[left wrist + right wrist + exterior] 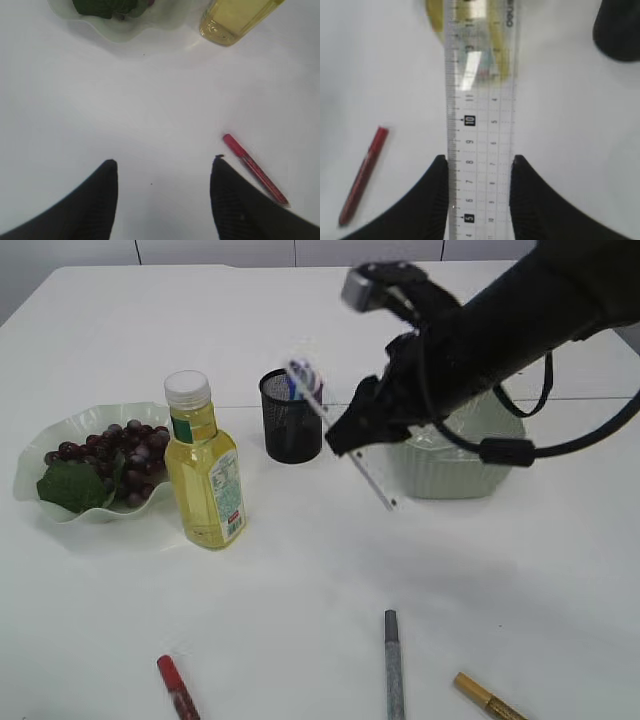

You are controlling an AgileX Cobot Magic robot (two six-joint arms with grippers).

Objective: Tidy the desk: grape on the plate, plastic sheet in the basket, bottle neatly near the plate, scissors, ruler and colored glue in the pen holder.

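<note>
My right gripper (347, 438) (479, 161) is shut on a clear plastic ruler (374, 485) (480, 120) and holds it slanted in the air, its upper end by the rim of the black mesh pen holder (290, 425) (618, 27). Something blue stands in the holder. The yellow oil bottle (205, 475) (235, 17) stands upright beside the pale green plate (30, 460) (125, 32), which holds grapes (125, 445) and a leaf. My left gripper (164, 162) is open and empty over bare table, left of a red glue pen (255, 169) (177, 687) (362, 175). A plastic sheet shows in the basket.
A pale green ribbed basket (460, 470) stands behind my right arm. A grey pen (393, 665) and a gold pen (490, 698) lie near the table's front edge. The left arm does not show in the exterior view.
</note>
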